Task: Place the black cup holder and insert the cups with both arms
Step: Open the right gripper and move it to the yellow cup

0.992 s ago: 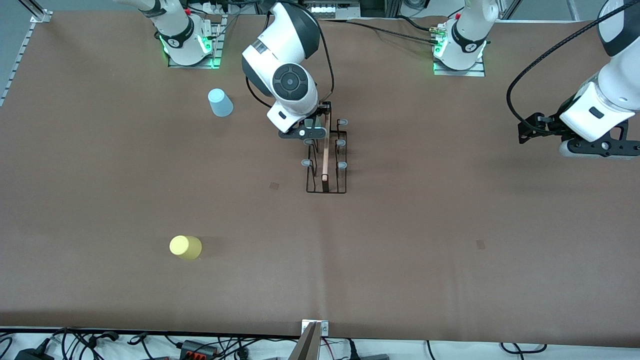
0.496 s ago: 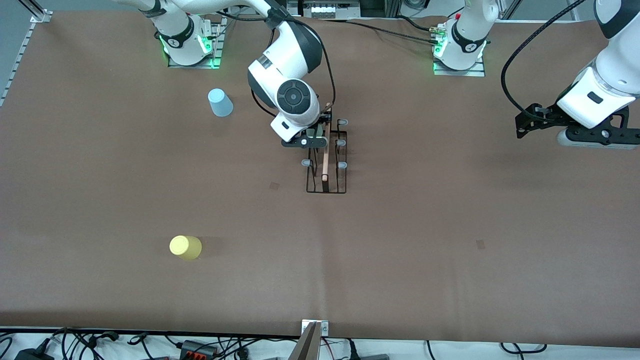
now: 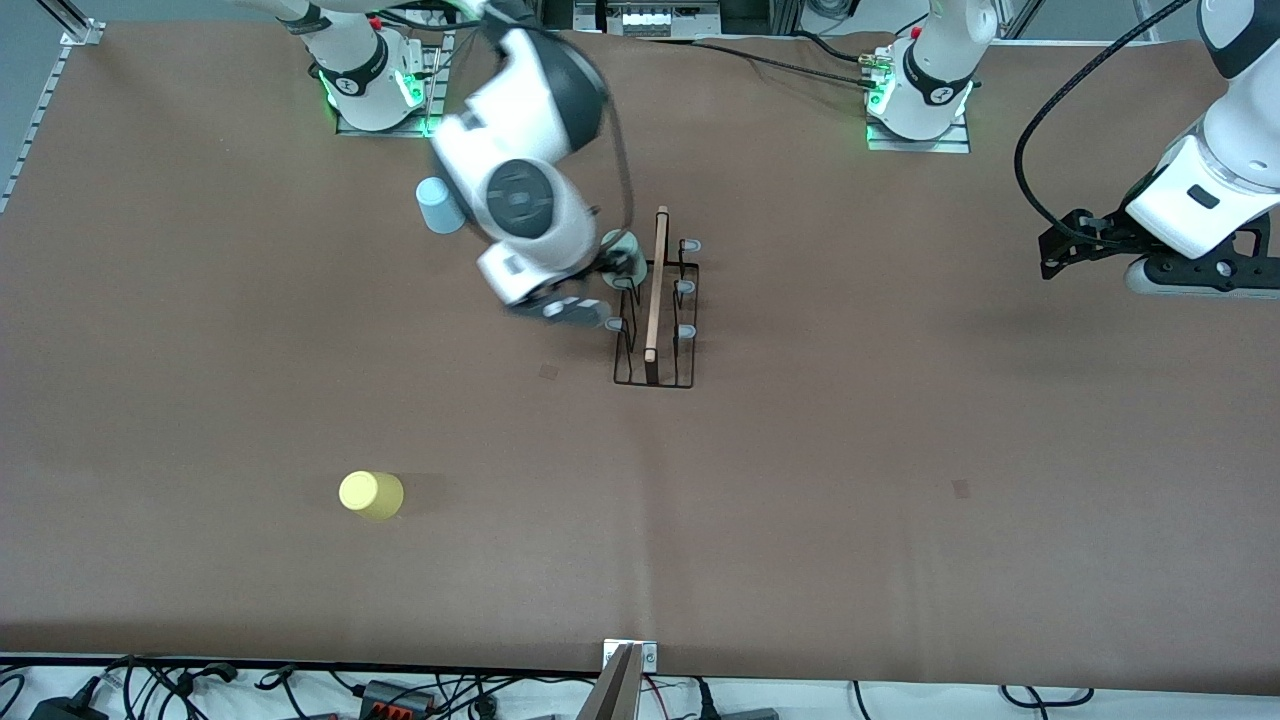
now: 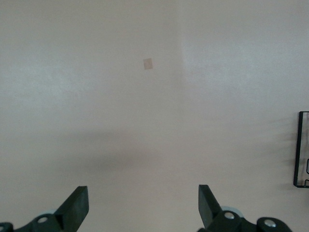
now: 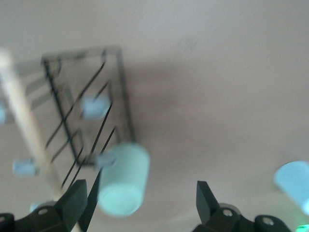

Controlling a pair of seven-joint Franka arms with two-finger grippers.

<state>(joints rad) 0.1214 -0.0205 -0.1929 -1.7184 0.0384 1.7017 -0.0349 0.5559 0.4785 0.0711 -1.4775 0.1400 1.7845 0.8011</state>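
Observation:
The black cup holder (image 3: pixel 655 330) stands mid-table, its wooden rod handle (image 3: pixel 655 285) on top. A pale green cup (image 3: pixel 622 252) hangs on a peg at the holder's end farthest from the front camera. My right gripper (image 3: pixel 580 312) is open and empty, just beside the holder toward the right arm's end. In the right wrist view the green cup (image 5: pixel 123 186) and the holder (image 5: pixel 82 111) sit off the open right gripper (image 5: pixel 140 208). The light blue cup (image 3: pixel 438 205) and the yellow cup (image 3: pixel 371 495) stand on the table. My left gripper (image 3: pixel 1052 258) waits open and empty.
The left wrist view shows the open left gripper (image 4: pixel 142 208) above bare brown table with a small tape patch (image 4: pixel 147 64) and a corner of the holder (image 4: pixel 301 150). The blue cup (image 5: pixel 294 181) also shows in the right wrist view. Cables lie along the table's near edge (image 3: pixel 400 690).
My right gripper has drawn back from the holder toward the right arm's end, leaving the green cup on its peg. The left arm shifted only slightly.

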